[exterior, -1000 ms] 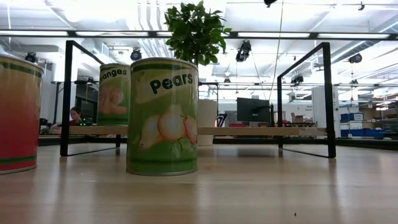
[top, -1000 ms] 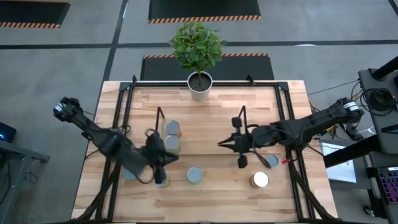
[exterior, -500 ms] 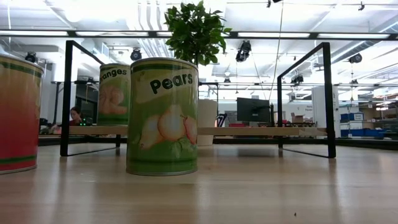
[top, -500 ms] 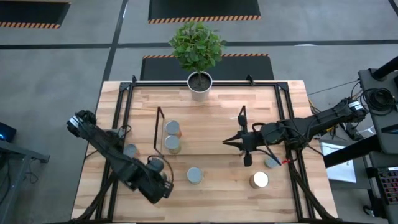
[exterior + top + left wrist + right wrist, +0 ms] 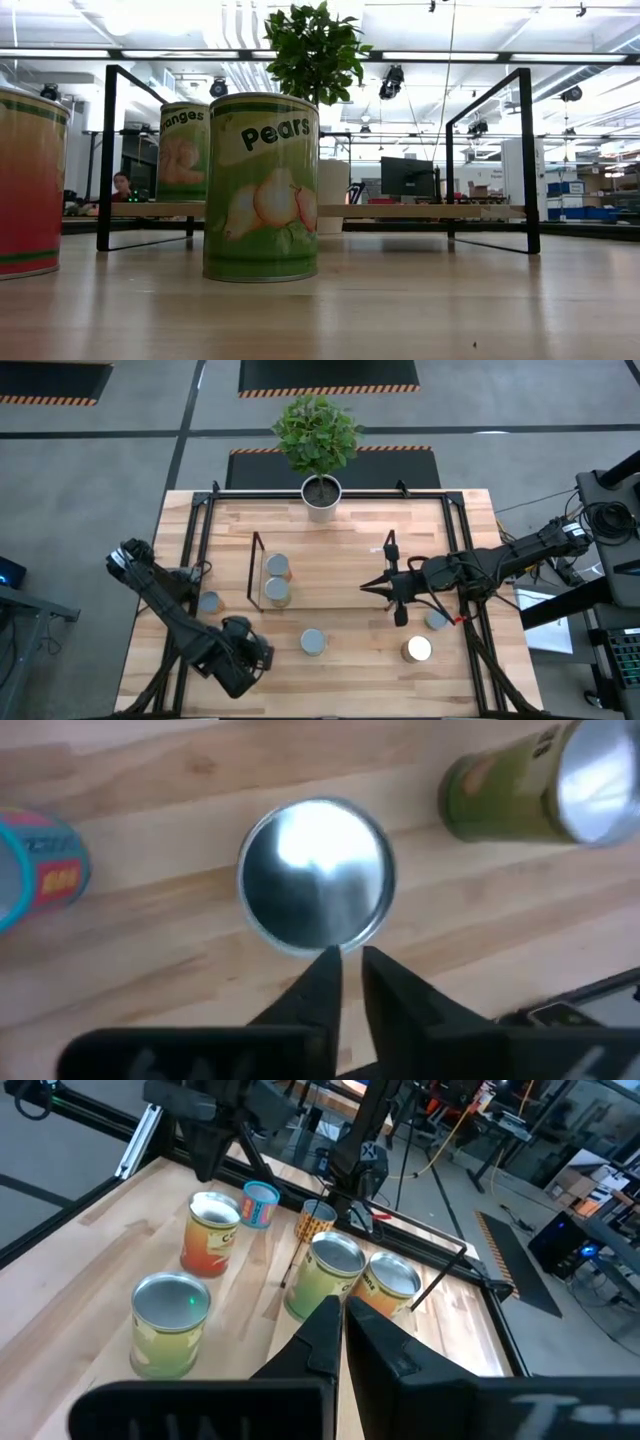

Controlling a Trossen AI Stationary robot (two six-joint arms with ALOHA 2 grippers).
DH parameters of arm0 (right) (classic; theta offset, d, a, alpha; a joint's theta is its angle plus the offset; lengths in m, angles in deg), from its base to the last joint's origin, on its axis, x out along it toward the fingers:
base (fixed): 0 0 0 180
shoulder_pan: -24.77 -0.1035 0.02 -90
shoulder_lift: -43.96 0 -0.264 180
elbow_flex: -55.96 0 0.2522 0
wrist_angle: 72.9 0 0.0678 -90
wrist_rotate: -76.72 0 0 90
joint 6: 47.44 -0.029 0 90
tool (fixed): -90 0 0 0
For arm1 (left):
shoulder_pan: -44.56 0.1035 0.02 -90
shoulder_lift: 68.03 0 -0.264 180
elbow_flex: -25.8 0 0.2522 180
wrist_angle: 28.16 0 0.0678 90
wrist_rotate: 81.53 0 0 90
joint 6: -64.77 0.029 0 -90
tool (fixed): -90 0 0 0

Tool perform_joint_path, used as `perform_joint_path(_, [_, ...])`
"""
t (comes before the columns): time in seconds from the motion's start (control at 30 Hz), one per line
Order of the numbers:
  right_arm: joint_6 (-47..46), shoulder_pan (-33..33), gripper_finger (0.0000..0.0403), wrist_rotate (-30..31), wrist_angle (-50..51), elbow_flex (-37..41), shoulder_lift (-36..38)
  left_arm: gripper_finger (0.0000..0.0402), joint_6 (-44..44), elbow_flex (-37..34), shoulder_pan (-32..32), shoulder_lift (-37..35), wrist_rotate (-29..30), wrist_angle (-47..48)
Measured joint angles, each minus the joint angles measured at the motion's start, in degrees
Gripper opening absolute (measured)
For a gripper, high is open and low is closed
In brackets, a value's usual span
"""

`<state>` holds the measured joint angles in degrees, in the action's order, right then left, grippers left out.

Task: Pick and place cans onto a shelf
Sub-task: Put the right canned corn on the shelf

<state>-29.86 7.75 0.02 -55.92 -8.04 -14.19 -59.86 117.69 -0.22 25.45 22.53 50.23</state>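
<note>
Both arms are over the table, neither gripper holding a can.

The left gripper (image 5: 345,970), fingers nearly together and empty, hangs above a silver-topped can (image 5: 316,875) near the table's left front. The right gripper (image 5: 338,1320), pinched closed on nothing, sits right of centre. Two cans (image 5: 277,580) stand at the shelf's (image 5: 320,211) left end; the pears can (image 5: 261,187) stands in front.

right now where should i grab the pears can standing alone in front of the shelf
Grip the pears can across its round side wall, about mid-height, coming straight down from above. It stands upright with bare table all round it, so fingers can probably drop on either side of the flat lid.
</note>
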Motion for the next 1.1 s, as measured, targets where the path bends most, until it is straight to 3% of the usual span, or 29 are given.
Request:
perform_joint_path(0.13, [0.0,0.0,0.0009,0.0,0.0,0.0,0.0,0.0103,0.4,-0.4,0.4,0.4,0.0,0.2])
perform_joint_path(0.43, [-0.7,0.0,0.0009,-0.2,1.4,0.0,0.0,0.031,-2.1,-2.3,1.7,2.0,-0.8,2.5])
perform_joint_path(0.6, [-1.1,0.0,0.0009,-0.2,1.8,0.0,0.0,0.0386,-2.1,-3.3,1.9,2.1,-1.0,1.8])
perform_joint_path(1.1, [-1.3,0.0,0.0009,-0.2,2.2,0.0,0.0,0.0375,-2.1,-3.3,2.3,4.4,2.5,-0.3])
